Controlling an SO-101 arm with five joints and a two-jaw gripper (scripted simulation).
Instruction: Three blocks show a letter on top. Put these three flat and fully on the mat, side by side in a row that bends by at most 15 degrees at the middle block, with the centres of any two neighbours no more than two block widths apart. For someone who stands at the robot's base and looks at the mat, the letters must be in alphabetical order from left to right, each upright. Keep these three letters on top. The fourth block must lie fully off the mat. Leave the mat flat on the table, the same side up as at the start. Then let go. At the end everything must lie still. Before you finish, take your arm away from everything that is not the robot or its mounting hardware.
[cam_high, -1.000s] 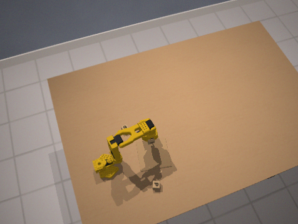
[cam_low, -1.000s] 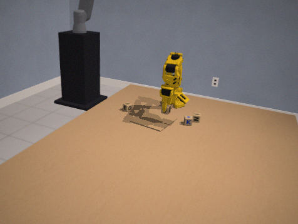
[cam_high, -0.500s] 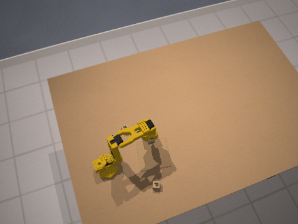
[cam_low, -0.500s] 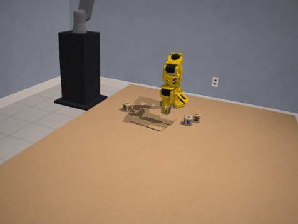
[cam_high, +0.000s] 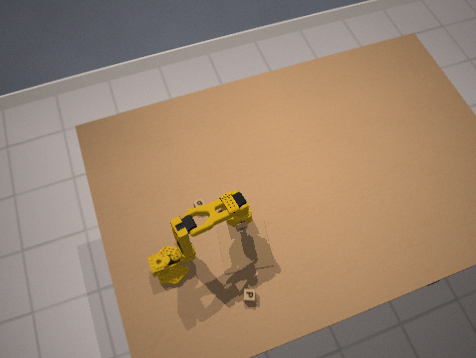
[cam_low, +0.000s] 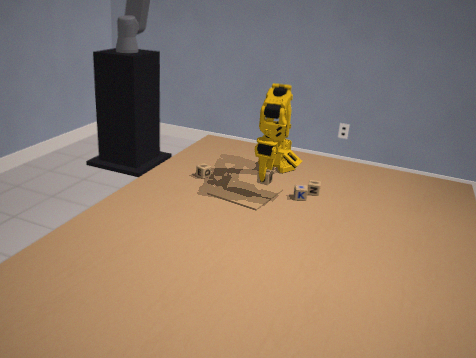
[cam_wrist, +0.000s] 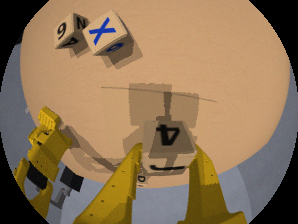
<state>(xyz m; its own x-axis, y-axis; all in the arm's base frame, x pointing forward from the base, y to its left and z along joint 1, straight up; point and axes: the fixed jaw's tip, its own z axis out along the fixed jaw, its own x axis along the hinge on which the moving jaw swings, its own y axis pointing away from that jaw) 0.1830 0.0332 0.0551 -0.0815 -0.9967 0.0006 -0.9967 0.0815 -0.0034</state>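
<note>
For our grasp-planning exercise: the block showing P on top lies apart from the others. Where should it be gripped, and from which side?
Probably from above, closing on two opposite side faces of the P block. It lies flat with all sides free, and this keeps P on top.

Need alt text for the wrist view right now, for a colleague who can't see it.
The end effector is shut on a block with a dark mark facing the camera, over the mat. Beyond, two more blocks sit together on the table.

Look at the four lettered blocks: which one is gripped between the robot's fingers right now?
The block showing a 4 on its face, clamped in the gripper over the mat. The other three sit on the table, untouched.
</note>
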